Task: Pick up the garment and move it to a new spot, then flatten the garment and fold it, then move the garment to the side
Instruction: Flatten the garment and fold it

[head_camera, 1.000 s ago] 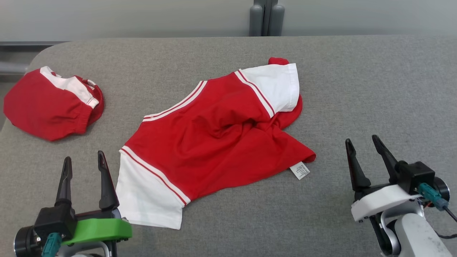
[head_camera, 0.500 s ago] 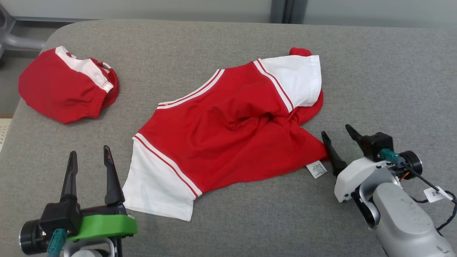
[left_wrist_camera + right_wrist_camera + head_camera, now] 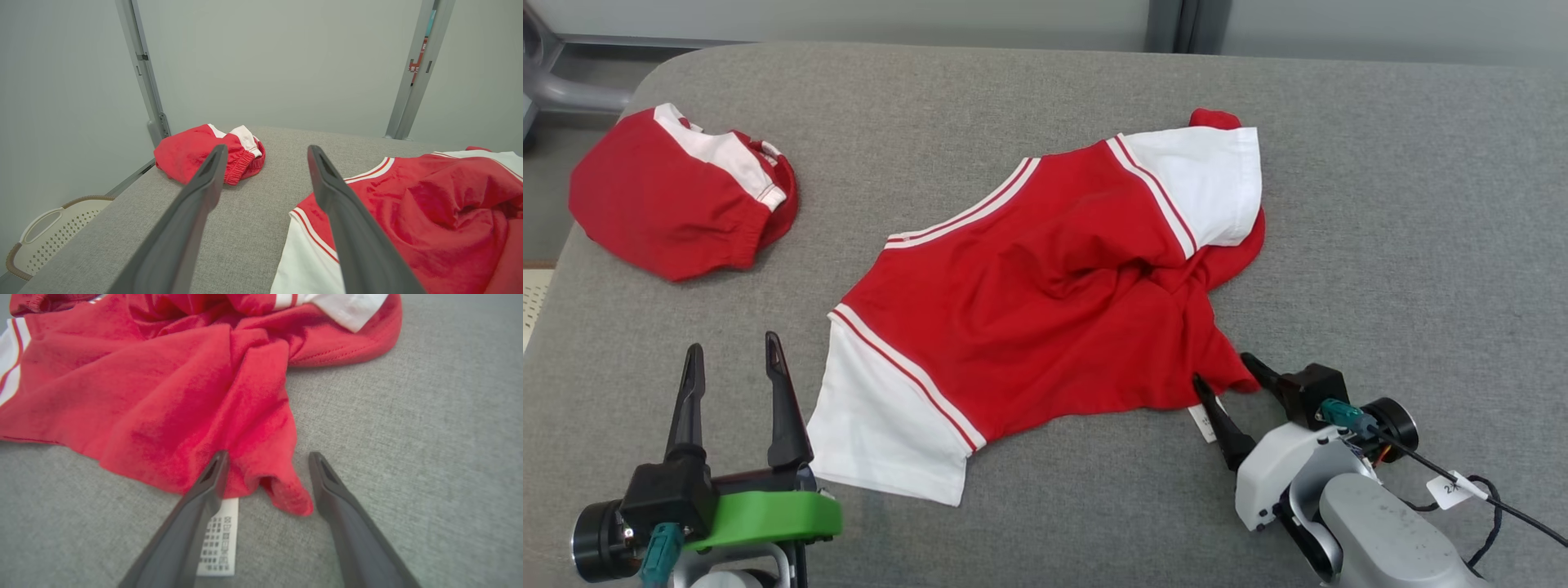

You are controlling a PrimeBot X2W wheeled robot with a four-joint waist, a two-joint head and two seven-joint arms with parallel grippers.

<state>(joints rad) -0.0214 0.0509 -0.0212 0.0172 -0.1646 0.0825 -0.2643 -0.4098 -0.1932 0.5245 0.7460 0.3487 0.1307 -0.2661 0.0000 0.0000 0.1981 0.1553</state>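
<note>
A red garment (image 3: pixel 1045 286) with white sleeves lies crumpled in the middle of the grey table (image 3: pixel 1380 212). Its lower right corner (image 3: pixel 286 494) sits between the fingers of my right gripper (image 3: pixel 1223 374), which stands open around it, low over the cloth. A white care label (image 3: pixel 218 543) pokes out under that gripper's left finger. My left gripper (image 3: pixel 731 353) stands open at the lower left, just left of the garment's white sleeve (image 3: pixel 882 433), with nothing between its fingers (image 3: pixel 196 212). The left wrist view shows the garment (image 3: pixel 429 216) to its right.
A second red and white garment (image 3: pixel 678 204) lies bunched at the table's far left corner, also seen as a red bundle (image 3: pixel 208 153) in the left wrist view. A pale perforated basket (image 3: pixel 45 232) stands on the floor beyond the table's left edge. Metal posts (image 3: pixel 143 69) rise behind.
My right gripper has come in leftward and down to the garment's lower right corner, its fingers now straddling it. The camera shifted at first. The left gripper stayed put.
</note>
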